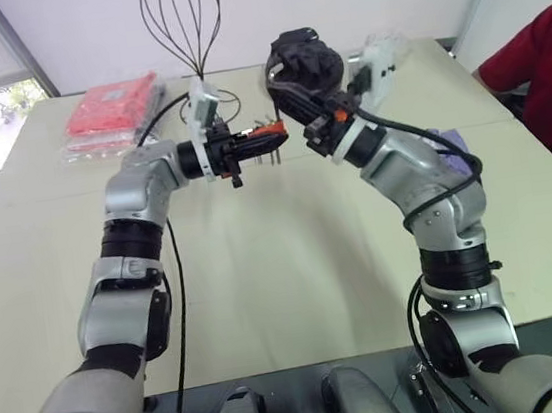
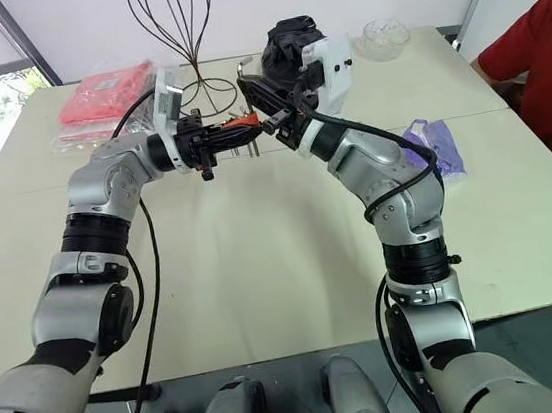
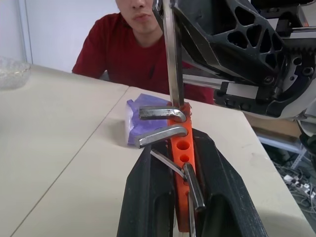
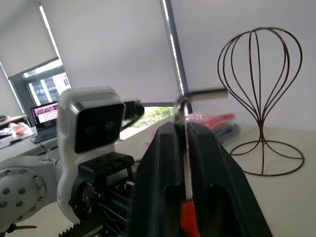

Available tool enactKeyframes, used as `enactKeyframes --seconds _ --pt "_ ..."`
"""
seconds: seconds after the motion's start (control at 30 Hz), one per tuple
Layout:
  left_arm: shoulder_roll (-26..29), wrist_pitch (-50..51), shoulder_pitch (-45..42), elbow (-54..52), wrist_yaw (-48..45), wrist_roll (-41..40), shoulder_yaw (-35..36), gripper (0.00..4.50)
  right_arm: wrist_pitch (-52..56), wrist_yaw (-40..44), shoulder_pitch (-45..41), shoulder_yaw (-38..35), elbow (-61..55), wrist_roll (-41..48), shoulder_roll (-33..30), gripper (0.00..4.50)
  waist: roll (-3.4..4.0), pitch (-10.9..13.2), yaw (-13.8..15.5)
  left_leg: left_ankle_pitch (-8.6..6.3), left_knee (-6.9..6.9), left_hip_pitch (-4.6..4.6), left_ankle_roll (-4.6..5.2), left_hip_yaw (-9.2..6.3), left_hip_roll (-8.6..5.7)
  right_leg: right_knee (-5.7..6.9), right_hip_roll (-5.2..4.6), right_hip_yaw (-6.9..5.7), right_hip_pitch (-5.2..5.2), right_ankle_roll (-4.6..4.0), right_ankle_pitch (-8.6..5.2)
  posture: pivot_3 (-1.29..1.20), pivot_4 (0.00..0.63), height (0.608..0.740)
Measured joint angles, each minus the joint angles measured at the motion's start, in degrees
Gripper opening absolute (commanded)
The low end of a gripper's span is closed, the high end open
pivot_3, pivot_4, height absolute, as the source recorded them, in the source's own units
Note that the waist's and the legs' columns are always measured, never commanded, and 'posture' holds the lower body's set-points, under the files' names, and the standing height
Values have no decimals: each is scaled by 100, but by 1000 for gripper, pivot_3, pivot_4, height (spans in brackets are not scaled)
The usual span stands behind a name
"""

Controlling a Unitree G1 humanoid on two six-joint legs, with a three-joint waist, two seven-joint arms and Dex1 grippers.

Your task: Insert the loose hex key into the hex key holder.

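The left gripper [image 3: 182, 197] has its two black fingers pressed against the sides of the hex key holder [image 3: 181, 148], a small orange-red plastic block with round holes along its face and several bent grey metal keys seated in it. The block is held in the air above the table, not resting on it.

The loose hex key [image 3: 174, 59], a thin L-shaped grey metal rod, stands with its long shaft upright and its lower end at the top end of the holder; whether the tip is already inside a hole cannot be told. In the right wrist view the same rod [image 4: 186, 143] runs between the two black fingers of the right gripper [image 4: 186, 148], with its short bent end sticking out sideways above the fingertips. The fingers lie close on either side of the shaft (whether they pinch it or have just slackened cannot be told).

Both grippers meet above the far middle of the pale beige table [image 1: 283, 266]. Behind them stands a dark wire balloon-shaped stand [image 2: 173, 28], with a red packaged bundle [image 2: 101, 92] at the far left. A purple plastic packet [image 2: 435, 145] lies beside the right arm, a clear glass bowl [image 2: 384, 32] sits further back, and a person in a red shirt [image 3: 123, 49] sits at the table's right side.
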Motion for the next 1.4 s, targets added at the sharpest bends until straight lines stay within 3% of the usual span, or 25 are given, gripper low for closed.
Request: enactKeyframes --seconds 0.17,0.33,0.5,0.73,0.83,1.03,1.17,1.4 --pt "19 -75 -7 -34 2 1 18 0 72 -69 79 -53 35 4 -60 4122 0 0 5 0 0 0 0 1 0 0 -1 0 0 0 0 0 150 740" --pt "99 -84 73 -50 9 6 14 0 495 66 442 -235 -510 357 -551 4122 0 0 13 0 0 -2 1 0 0 -3 -1 0 0 0 0 0 150 740" --pt "312 134 814 -208 366 36 22 0 1094 467 958 -346 -1325 828 -1389 4122 0 0 -10 -2 -2 4 4 -2 2 -2 4 2 1 0 -1 0 150 740" --pt "474 1361 2284 -805 1280 -14 133 0 1021 471 1224 -300 -1316 767 -1332 4122 -1 1 9 -2 0 2 4 -4 4 -1 2 4 1 0 -1 0 150 740" --pt "326 1974 2645 -1165 1864 -270 506 1341 895 398 1236 -152 -1201 684 -1053 4210 -4 2 30 -2 8 -5 4 -6 4 -2 -3 3 2 0 -1 0 150 740" --pt "314 2383 3222 -2119 2314 -464 533 4371 824 216 1171 -113 -1043 674 -762 4210 -4 2 40 -1 5 -1 3 -6 4 -2 -8 3 3 0 0 0 150 740" --pt "520 2154 3430 -2474 2614 -231 411 4452 814 204 1162 -110 -1042 677 -726 4210 -3 1 6 -1 -2 10 3 -6 4 -2 -6 5 7 0 -1 0 150 740" --pt "1601 1055 3597 -2336 3183 850 84 4452 830 190 1272 -132 -1045 682 -834 4210 1 -1 -65 -2 -10 24 4 -5 12 0 -1 13 9 -2 -1 0 150 740"
